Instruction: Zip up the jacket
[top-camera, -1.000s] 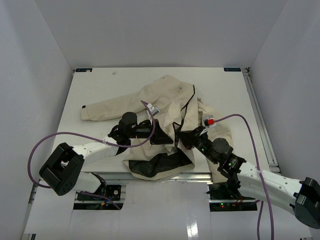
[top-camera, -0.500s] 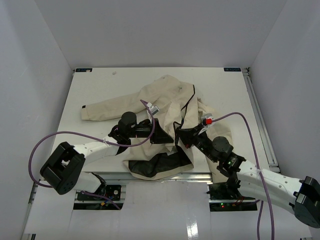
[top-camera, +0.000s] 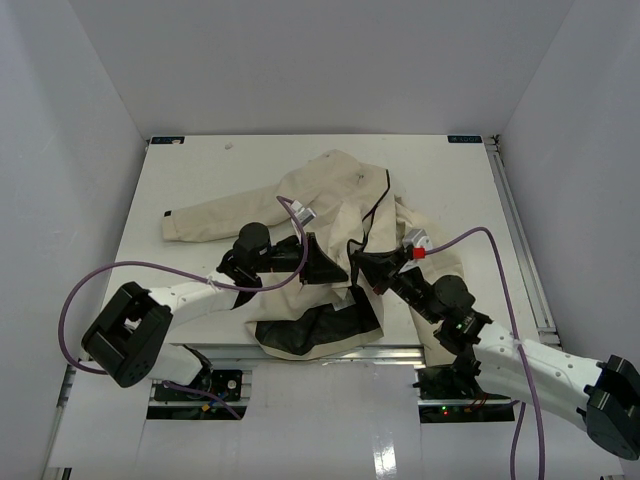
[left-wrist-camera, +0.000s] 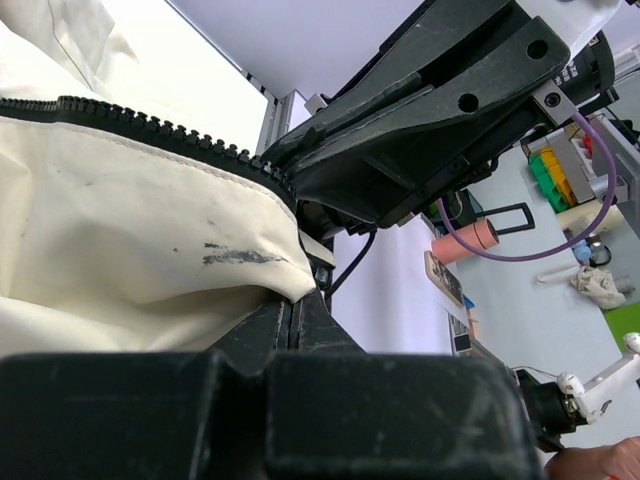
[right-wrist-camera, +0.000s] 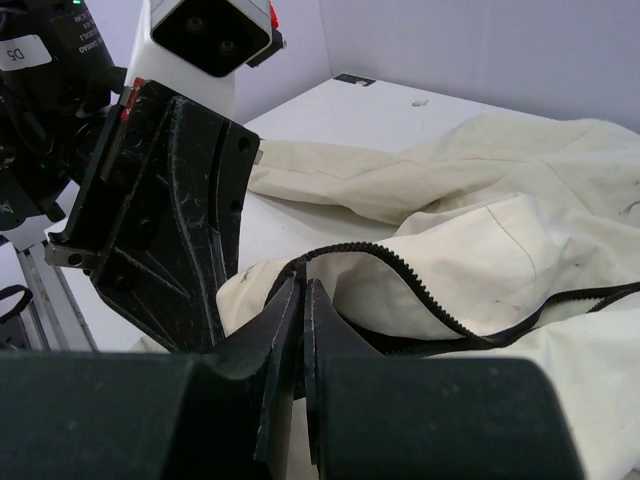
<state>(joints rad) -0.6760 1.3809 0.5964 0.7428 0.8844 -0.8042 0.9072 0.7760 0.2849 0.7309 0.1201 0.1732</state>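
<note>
The cream-beige jacket (top-camera: 335, 190) lies spread on the white table (top-camera: 200, 170), with its black lining showing at the near hem (top-camera: 315, 325). My left gripper (top-camera: 338, 272) is shut on the cream hem corner of one front panel (left-wrist-camera: 250, 270), just below its dark zipper teeth (left-wrist-camera: 150, 128). My right gripper (top-camera: 358, 258) is shut on the other panel's zipper edge (right-wrist-camera: 345, 250) at its lower end. The two grippers sit close together and face each other. In the wrist views the left jaws (left-wrist-camera: 293, 305) and the right jaws (right-wrist-camera: 303, 290) are pressed together on fabric.
Purple cables (top-camera: 90, 290) loop from both wrists. A metal rail (top-camera: 520, 230) runs along the table's right edge and another along the near edge (top-camera: 330, 352). White walls enclose the table on three sides. The jacket's left sleeve (top-camera: 215, 215) stretches toward the left.
Both grippers have risen a little, carrying the jacket's front edges. More black lining shows beside the left gripper.
</note>
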